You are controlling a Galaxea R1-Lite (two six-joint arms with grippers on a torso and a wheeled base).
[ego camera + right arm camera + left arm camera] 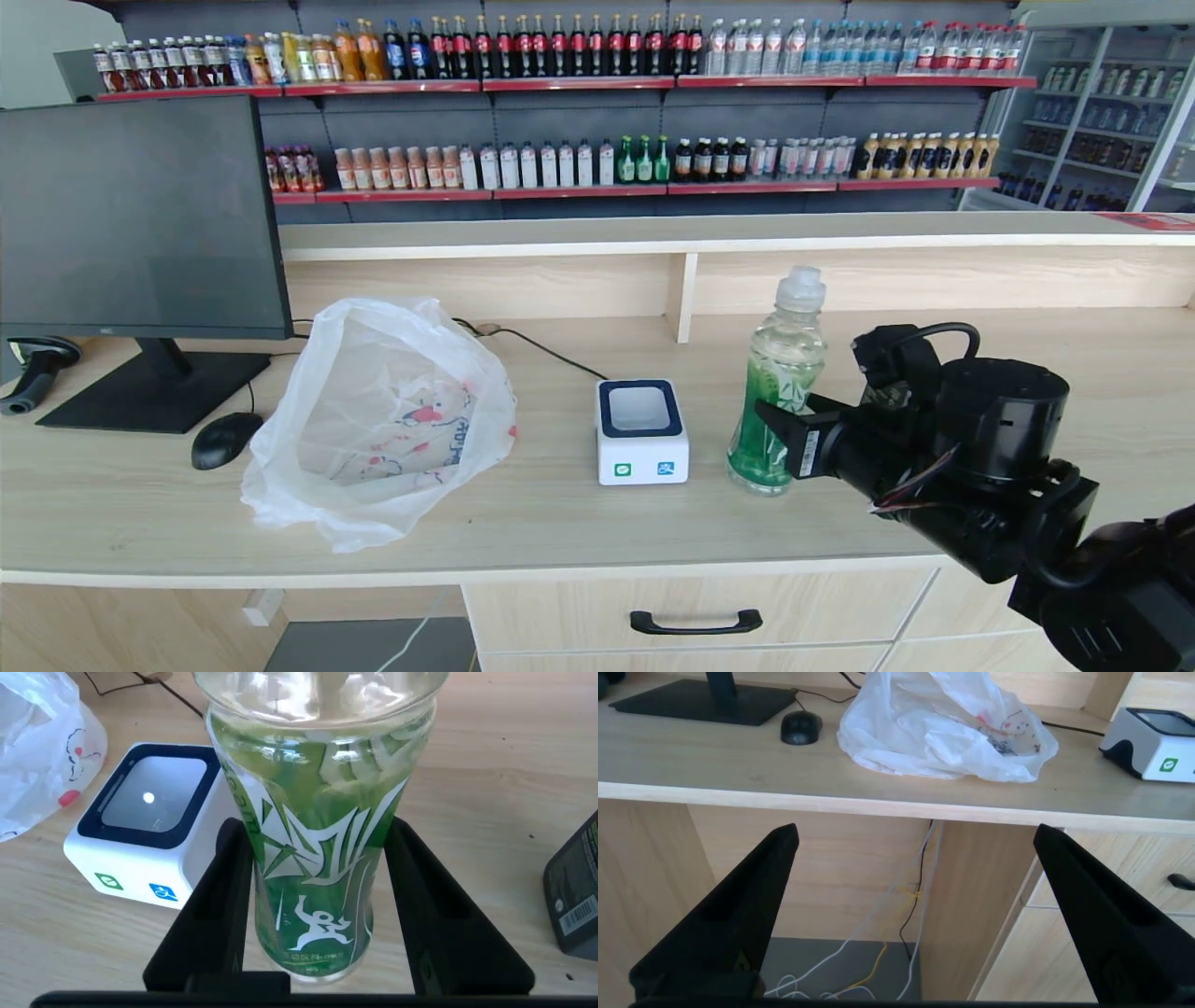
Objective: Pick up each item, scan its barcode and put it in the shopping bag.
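Right gripper [318, 835] is closed on the lower body of the bottle [780, 392], which stands upright on the counter [560, 523] just beside the scanner [641, 431]; grip is low, probably so the label stays free to face the window. Left gripper [915, 835] is wide open and empty below the counter's front edge. Bare counter separates scanner and slumped shopping bag [383, 420]; the raised back ledge limits reach.

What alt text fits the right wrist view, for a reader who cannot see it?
The right gripper has its jaws closed on a clear, green-labelled bottle standing upright on the wooden counter. A small white scanner sits close beside the bottle, with an edge of the white shopping bag beyond it.
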